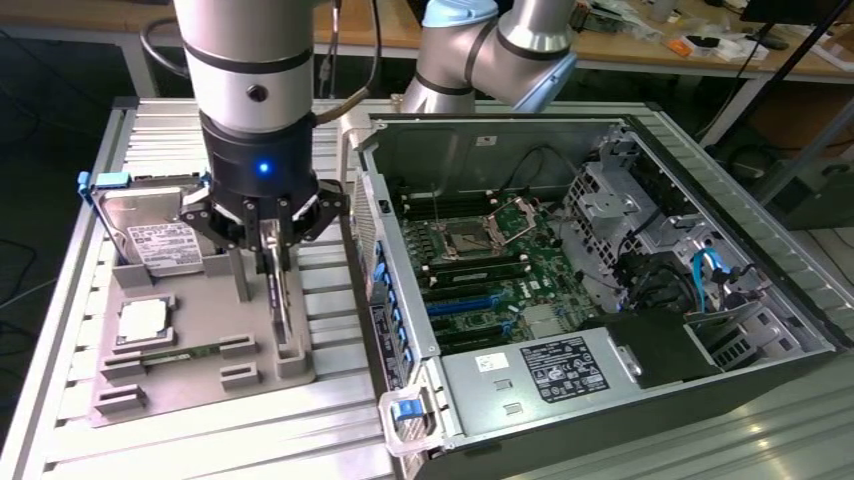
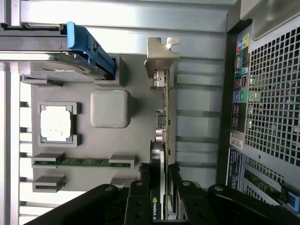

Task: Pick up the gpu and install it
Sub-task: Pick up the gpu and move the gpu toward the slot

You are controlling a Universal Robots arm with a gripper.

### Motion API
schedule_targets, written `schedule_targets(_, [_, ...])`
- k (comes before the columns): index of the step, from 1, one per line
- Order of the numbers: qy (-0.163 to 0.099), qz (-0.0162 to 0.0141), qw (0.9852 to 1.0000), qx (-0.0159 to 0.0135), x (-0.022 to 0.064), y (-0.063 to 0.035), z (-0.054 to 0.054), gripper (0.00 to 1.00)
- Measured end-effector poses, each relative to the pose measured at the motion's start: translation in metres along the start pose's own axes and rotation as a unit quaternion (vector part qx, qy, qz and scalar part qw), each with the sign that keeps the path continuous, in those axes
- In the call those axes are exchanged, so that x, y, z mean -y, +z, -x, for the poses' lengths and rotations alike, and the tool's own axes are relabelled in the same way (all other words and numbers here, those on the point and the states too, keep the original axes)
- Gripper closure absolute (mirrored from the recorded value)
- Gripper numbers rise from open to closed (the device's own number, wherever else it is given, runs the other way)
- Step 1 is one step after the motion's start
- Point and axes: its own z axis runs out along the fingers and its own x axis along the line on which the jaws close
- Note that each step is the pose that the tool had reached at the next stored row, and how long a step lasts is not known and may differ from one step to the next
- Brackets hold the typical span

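While the arm hung straight down beside the open computer case (image 1: 494, 150), its claw (image 1: 274, 245) sat over the upper edge of the gpu (image 1: 283, 310), and it had closed on the card. The gpu stood on its long edge in a slot of the grey holder tray (image 1: 200, 335), on the tray's side nearest the case and just beside the case's perforated rear panel (image 2: 272, 93). From the wrist camera the gpu (image 2: 162, 122) showed edge-on, running alongside that rear panel, with its silver bracket (image 2: 161, 58) at the end away from the claw (image 2: 158, 171). Farther from the case, the same tray (image 2: 136, 93) carried a hard drive (image 1: 160, 235) with a white label, propped upright, a square CPU chip (image 1: 143, 320) lying flat in its pocket, and a green memory stick (image 1: 174, 353) on edge. The case lay on its side with its motherboard (image 1: 494, 260) facing up. Both tray and case rested on the slatted metal worktop (image 1: 80, 300)
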Motion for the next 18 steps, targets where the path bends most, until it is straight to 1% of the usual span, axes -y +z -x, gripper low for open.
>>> schedule_targets(6, [0.000, -0.0034, 1.0000, -0.0008, 0.0000, -0.0266, 0.000, 0.73])
schedule_targets(12, [0.000, -0.0058, 1.0000, -0.0013, 0.0000, -0.0517, 0.001, 0.73])
schedule_targets(13, [0.000, -0.0067, 1.0000, -0.0014, 0.0001, -0.0578, 0.000, 0.73])
schedule_targets(18, [0.000, -0.0089, 1.0000, -0.0017, 0.0000, -0.0804, 0.001, 0.73])
